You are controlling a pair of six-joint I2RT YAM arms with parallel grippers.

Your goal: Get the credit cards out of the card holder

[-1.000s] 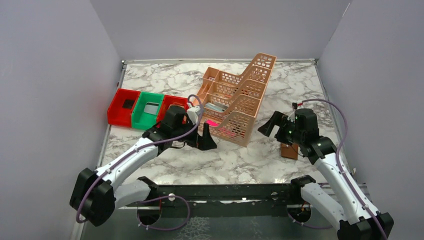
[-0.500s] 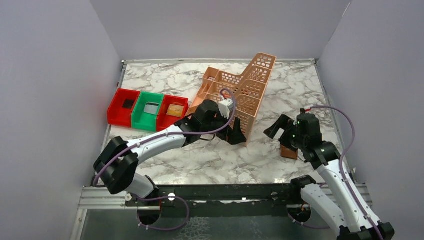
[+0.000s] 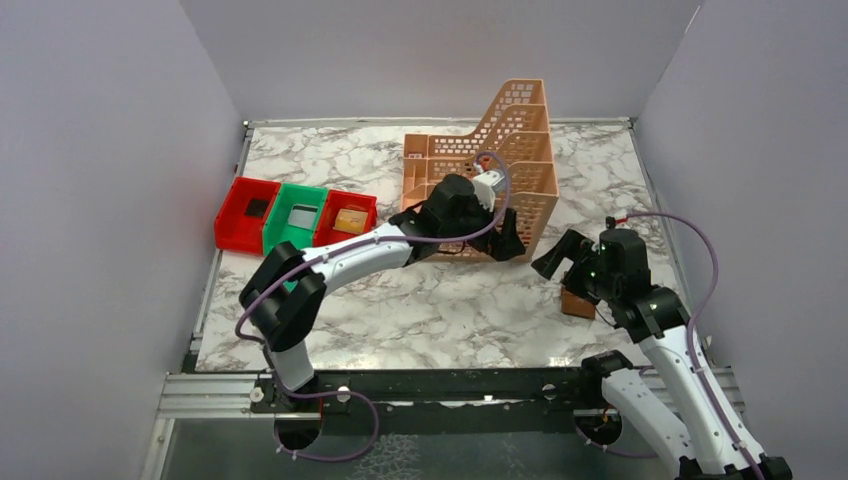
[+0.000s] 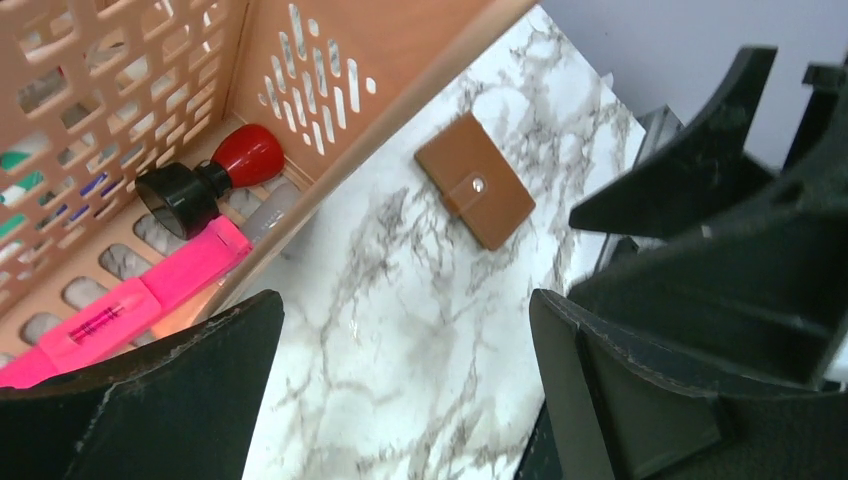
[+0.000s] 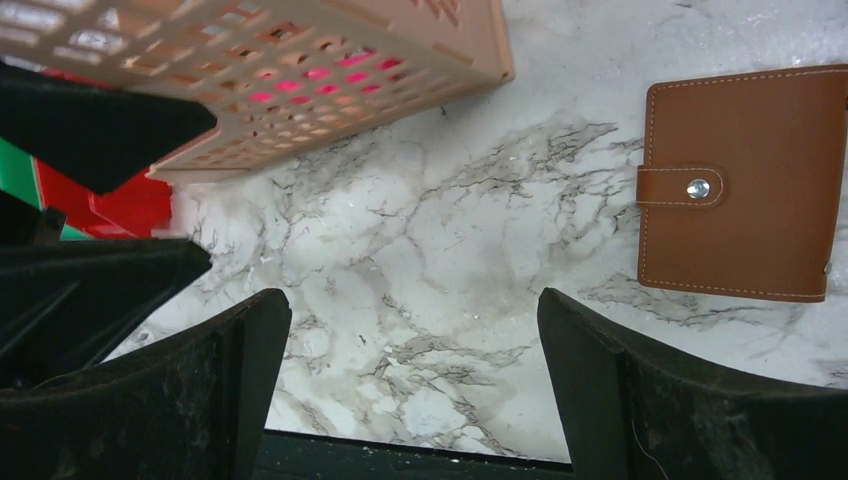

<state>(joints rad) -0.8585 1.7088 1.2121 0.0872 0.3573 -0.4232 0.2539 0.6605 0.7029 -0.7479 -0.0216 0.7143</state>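
Left gripper (image 3: 508, 243), fingers wide, holding nothing, sits at the peach basket's (image 3: 520, 160) near edge. I see bare marble table (image 3: 450, 310) between the arms. Right gripper (image 5: 415, 300) also spread wide; card holder (image 5: 745, 185) lies snapped shut just beside it.

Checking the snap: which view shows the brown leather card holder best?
Right wrist: the brown leather card holder is large, snap tab fastened. Left wrist shows it smaller; overhead, the right arm half hides it.

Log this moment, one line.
left gripper: open, by peach organizer | right gripper: open, near card holder | card holder: snapped shut, flat on table, not held
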